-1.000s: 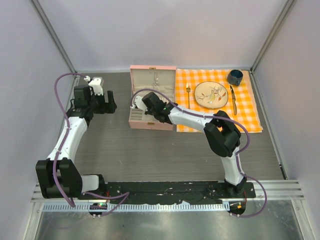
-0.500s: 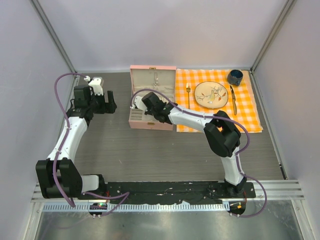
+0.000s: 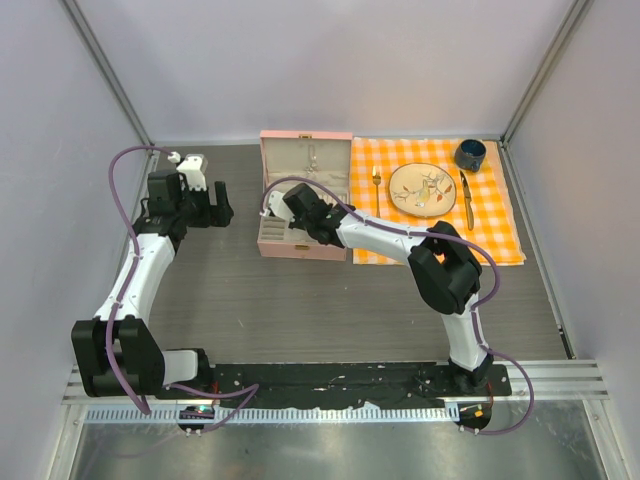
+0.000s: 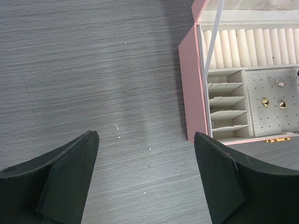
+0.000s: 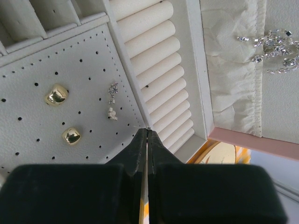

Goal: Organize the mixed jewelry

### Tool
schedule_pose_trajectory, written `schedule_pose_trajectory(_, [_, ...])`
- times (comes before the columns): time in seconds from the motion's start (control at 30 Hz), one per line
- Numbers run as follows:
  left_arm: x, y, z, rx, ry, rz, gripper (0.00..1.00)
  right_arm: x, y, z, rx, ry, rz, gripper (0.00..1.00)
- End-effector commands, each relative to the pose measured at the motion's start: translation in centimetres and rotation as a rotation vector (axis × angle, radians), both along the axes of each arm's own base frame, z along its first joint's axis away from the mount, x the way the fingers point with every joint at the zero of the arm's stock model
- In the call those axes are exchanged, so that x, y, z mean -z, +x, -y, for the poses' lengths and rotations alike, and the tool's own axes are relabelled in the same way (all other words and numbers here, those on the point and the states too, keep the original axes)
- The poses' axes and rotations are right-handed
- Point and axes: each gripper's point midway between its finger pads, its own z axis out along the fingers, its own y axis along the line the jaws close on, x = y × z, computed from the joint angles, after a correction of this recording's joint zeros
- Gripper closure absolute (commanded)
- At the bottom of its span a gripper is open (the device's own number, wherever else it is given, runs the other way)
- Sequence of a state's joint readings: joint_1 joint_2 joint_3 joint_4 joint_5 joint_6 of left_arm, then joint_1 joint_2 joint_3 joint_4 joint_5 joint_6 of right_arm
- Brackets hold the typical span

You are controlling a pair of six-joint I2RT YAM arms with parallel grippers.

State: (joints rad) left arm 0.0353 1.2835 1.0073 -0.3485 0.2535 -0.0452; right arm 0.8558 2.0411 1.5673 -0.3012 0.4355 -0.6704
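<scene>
You are keeping your right gripper [image 5: 147,133] pinched together over the open pink jewelry case [image 3: 290,251], which is sitting at the far edge of the table [image 3: 300,300]. Over the last second it has only been holding still over the case. I cannot tell whether anything fine is caught at its tips. Tiny silvery bits [image 5: 112,100] and two gold studs [image 5: 56,94] are lying on the perforated panel [image 5: 28,140] just ahead, and a sparkly silvery chain [image 5: 271,44] is resting against the lid lining [image 5: 229,56]. Your left gripper [image 4: 145,137] is waiting spread wide beside the case's left wall. Judging by this, the sorting is hardly advancing.

Wht/blk arms [image 3: 140,268], purple cables [image 3: 112,180], blk left claw [image 4: 145,135]
</scene>
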Motion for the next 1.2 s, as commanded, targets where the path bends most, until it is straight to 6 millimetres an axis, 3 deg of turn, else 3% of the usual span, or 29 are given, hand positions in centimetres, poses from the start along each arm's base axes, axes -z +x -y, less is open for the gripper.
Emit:
schedule_pose_trajectory(0.0, [-1.5,0.2,-0.2,-0.004,-0.005,0.055,0.12,-3.5,0.3,-1.3,0.000,0.086,0.052,0.99])
schedule_pose_trajectory(1.17, [-1.6,0.3,-0.3,-0.006,-0.001,0.057,0.12,-2.2,0.4,-1.1,-0.003,0.046,0.049,0.99])
